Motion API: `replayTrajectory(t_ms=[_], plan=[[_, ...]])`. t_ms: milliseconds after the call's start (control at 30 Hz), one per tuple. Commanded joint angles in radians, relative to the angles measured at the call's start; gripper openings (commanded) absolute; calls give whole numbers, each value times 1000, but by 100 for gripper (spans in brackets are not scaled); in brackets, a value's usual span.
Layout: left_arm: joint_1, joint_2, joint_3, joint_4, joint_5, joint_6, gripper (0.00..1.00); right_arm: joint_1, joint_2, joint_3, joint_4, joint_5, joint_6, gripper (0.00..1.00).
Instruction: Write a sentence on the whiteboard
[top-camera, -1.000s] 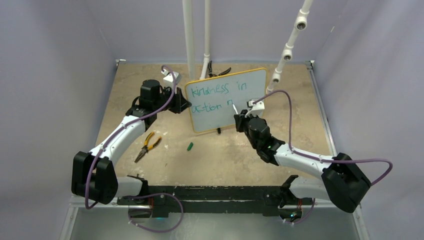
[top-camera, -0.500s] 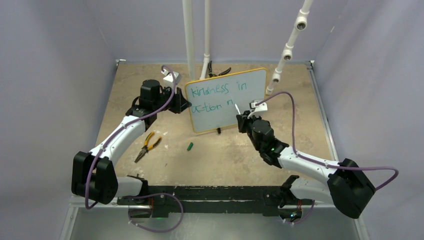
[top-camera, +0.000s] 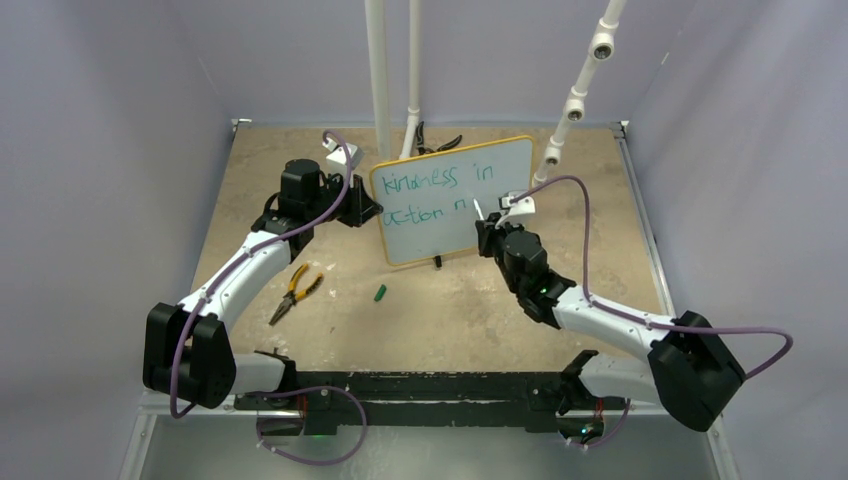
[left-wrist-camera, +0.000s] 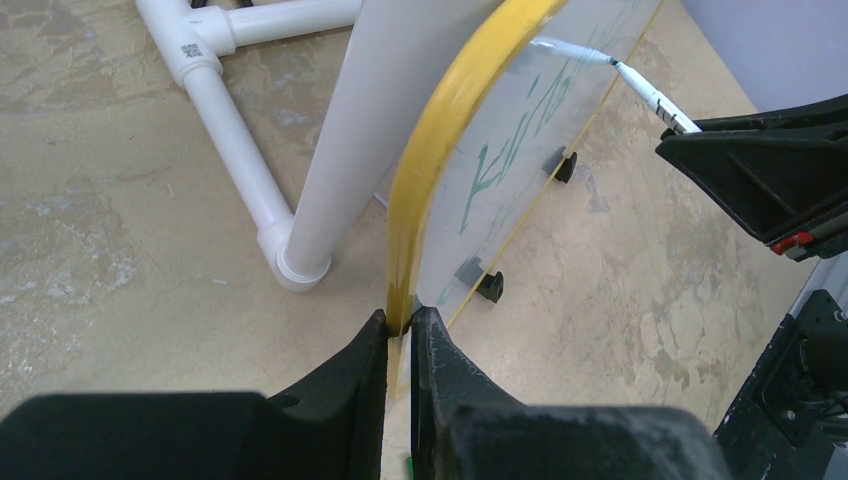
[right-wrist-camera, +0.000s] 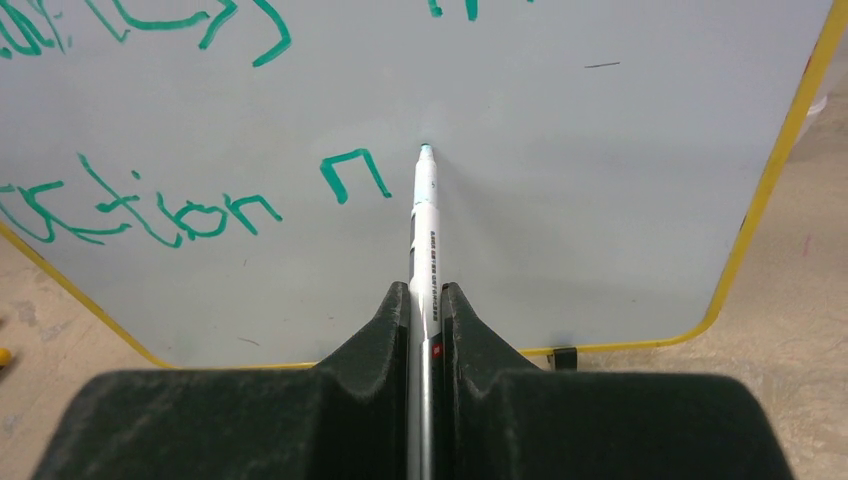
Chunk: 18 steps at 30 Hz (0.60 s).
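The whiteboard (top-camera: 500, 175) stands upright on black feet, yellow-framed. On it is the sentence (top-camera: 430, 182) in teal, reading "kindness in" over "action n". My left gripper (top-camera: 368, 211) is shut on the board's left frame edge (left-wrist-camera: 440, 130), its fingertips (left-wrist-camera: 378, 330) pinching the yellow rim. My right gripper (top-camera: 487, 229) is shut on a white marker (right-wrist-camera: 425, 230). The marker's teal tip is at the board's face (right-wrist-camera: 600, 200), just right of the last "n" (right-wrist-camera: 355, 175). Whether it touches cannot be told.
Orange-handled pliers (top-camera: 295, 290) and a small green cap (top-camera: 380, 293) lie on the tan table in front of the board. Black pliers (top-camera: 438, 143) lie behind it. White pipes (top-camera: 380, 80) rise right behind the board, and a jointed pipe (top-camera: 575, 100) slants at the right.
My right gripper has carried the marker a little up and to the right along the board, past the "n". The left gripper and the board have not moved.
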Motion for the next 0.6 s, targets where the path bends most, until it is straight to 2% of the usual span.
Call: replayTrajectory(t_ms=[0, 267, 567], plan=[[6, -3, -3, 22, -63, -7, 0, -8, 20, 53, 66, 10, -45, 0], [6, 1, -2, 24, -63, -7, 0, -8, 47, 56, 84, -30, -80, 0], [6, 1, -3, 22, -63, -8, 0, -5, 29, -15, 64, -77, -25, 0]])
